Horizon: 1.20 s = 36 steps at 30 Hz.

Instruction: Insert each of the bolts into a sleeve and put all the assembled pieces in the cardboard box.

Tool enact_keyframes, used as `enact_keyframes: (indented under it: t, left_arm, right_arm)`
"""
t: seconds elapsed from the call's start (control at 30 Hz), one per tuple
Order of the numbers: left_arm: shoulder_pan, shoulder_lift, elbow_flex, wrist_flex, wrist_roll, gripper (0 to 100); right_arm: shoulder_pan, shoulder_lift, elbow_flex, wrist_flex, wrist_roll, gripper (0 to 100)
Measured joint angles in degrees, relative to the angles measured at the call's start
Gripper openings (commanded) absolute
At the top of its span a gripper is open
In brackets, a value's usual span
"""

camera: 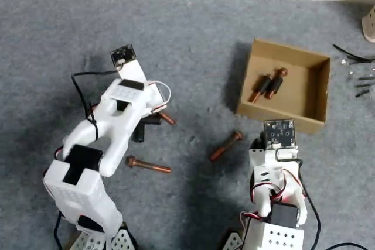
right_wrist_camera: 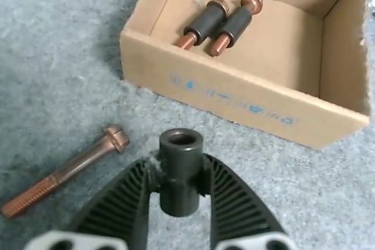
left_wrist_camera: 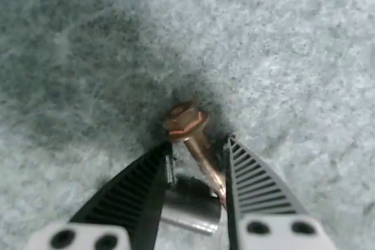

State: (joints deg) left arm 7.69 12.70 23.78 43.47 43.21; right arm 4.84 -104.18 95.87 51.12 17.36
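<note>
Your left gripper (left_wrist_camera: 198, 143) is part open around a bolt (left_wrist_camera: 185, 122). The hex head pokes out past the fingertips towards the mat, and the shank slants back between the jaws to rest against one finger. Deeper in the jaws sits a grey rounded piece (left_wrist_camera: 190, 212), possibly a sleeve, but you cannot tell that from here. A second bolt (camera: 148, 165) lies flat on the mat just behind this gripper, near the arm's forearm. A third bolt (camera: 225, 146) lies between the arms, close to your right gripper (right_wrist_camera: 180, 162) on the side towards the left arm, with its head nearer the box. The right gripper is grasping a sleeve (right_wrist_camera: 181, 144) by the lower body, so the open bore stands clear beyond the fingertips. The box (right_wrist_camera: 234, 100) sits just ahead of that gripper and has two finished pieces (right_wrist_camera: 202, 24) side by side on its floor. Expect the bolts to be stiff, dense for their size and smooth, so they will likely roll on the mat. Pinch them across the mid-shank and leave the threaded end free to enter a bore. The sleeve looks rigid and slick, so a firm squeeze low on the body should keep it from twisting when a bolt pushes in.
</note>
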Motion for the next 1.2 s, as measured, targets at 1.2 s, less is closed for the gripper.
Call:
enact_keyframes:
  t: [1.2]
  left_arm:
    - [0.4,0.5,-1.0,3.4,0.4,1]
  right_arm:
    - [0.0,0.0,0.0,0.0,0.0,0.5]
